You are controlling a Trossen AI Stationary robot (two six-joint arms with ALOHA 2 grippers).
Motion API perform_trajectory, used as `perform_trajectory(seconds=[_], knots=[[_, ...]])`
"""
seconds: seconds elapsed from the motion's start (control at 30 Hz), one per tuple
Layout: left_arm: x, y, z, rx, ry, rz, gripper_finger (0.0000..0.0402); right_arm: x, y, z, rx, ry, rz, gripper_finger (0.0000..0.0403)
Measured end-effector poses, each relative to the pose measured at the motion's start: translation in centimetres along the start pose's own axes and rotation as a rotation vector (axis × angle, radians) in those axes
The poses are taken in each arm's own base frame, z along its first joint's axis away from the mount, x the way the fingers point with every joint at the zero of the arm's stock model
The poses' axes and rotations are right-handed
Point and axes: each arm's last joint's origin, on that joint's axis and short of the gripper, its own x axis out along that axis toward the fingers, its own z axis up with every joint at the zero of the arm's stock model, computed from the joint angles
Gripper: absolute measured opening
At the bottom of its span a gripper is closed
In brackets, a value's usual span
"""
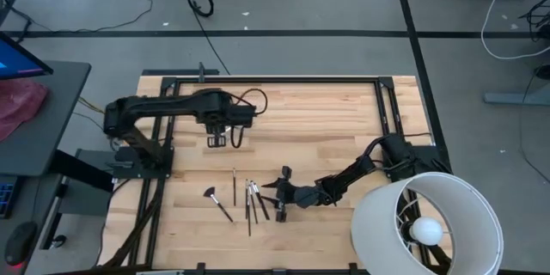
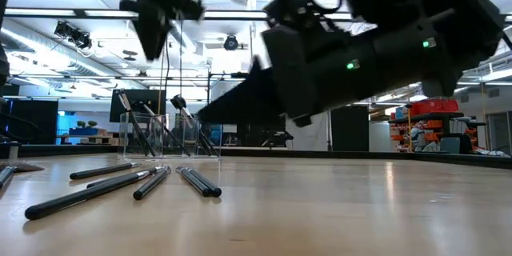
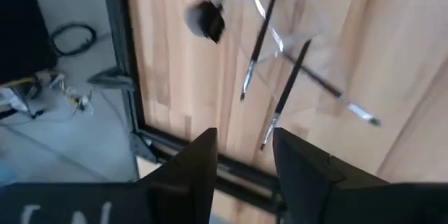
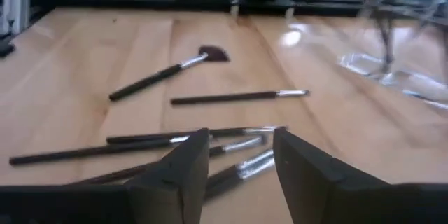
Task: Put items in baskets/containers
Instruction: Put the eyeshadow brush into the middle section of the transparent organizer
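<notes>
Left gripper [image 1: 216, 141] above container [image 2: 168, 134] (parted)

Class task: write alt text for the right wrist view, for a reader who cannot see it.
Open end effector low over a wooden table with loose brushes just ahead. A fan brush and another brush lie beyond; the clear container stands farther off.

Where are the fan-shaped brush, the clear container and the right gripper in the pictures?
fan-shaped brush [image 4: 211, 54]: right wrist view, on its dark fan bristles.
clear container [image 2: 136, 136]: low view, on its front wall.
right gripper [image 1: 281, 192]: high view, midway between its fingertips.
</notes>
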Motion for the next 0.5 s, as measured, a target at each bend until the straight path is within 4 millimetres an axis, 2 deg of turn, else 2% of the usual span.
perform_trajectory(seconds=[0.13,0.23,0.5], knots=[[-2.6,0.1,-2.1,-0.130,-0.120,-0.002,0.0135,1.2,0.6,-0.2,-0.005,0.052,-0.016,0.0164],[-3.9,-0.2,-3.3,-0.165,-0.192,-0.013,0.0133,1.5,0.3,-0.3,0.023,0.089,-0.050,0.0164],[-5.7,-1.6,-4.7,-0.118,-0.286,-0.031,0.0133,1.8,-0.5,-0.7,0.105,0.134,-0.055,0.0164]])
